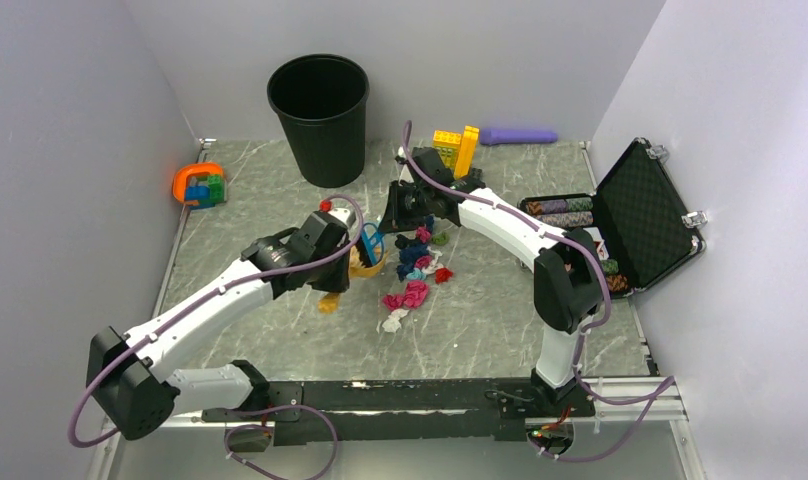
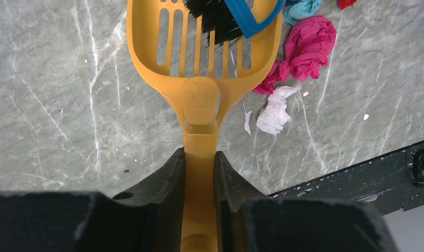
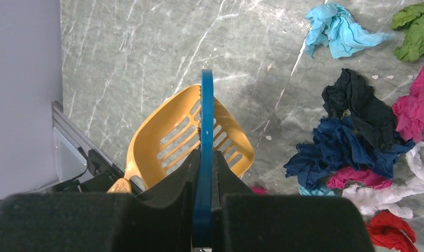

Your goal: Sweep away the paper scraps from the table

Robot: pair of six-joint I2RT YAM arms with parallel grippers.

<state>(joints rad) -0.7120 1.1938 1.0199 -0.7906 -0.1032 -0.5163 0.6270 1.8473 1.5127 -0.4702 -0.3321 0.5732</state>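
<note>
The paper scraps (image 1: 415, 265) lie heaped mid-table on the marbled table (image 1: 260, 200): pink, navy, teal, green, white and red wads. My left gripper (image 2: 199, 157) is shut on the handle of a yellow slotted scoop (image 2: 199, 58), whose pan is held in the air just left of the heap. A magenta wad (image 2: 309, 47) and a white wad (image 2: 274, 113) sit by its right rim. My right gripper (image 3: 203, 157) is shut on the blue handle of a brush (image 3: 205, 115), held over the scoop's pan (image 3: 173, 142). Its black bristles (image 2: 215, 18) are inside the pan. Navy scraps (image 3: 346, 152) lie to the right.
A black bin (image 1: 318, 105) stands at the back. An orange holder with bricks (image 1: 200, 185) sits far left, yellow bricks (image 1: 457, 148) and a purple cylinder (image 1: 520, 135) behind the right arm. An open black case with poker chips (image 1: 630, 215) is at the right edge.
</note>
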